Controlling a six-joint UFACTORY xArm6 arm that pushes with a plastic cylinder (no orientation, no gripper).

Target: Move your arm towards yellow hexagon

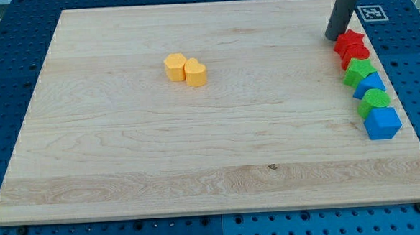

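Observation:
The yellow hexagon (175, 66) lies on the wooden board (125, 151), left of centre toward the view's top. A second yellow block (196, 73), rounded, touches its right side. My tip (333, 37) rests on the board at the view's top right, far to the right of the yellow hexagon. It stands just left of a red star block (350, 41).
A column of blocks runs down the board's right edge: the red star, a red block (356, 54), a green star-like block (359, 72), a blue block (372, 84), a green round block (374, 102), a blue block (382, 123). A fiducial tag (371, 13) lies at top right.

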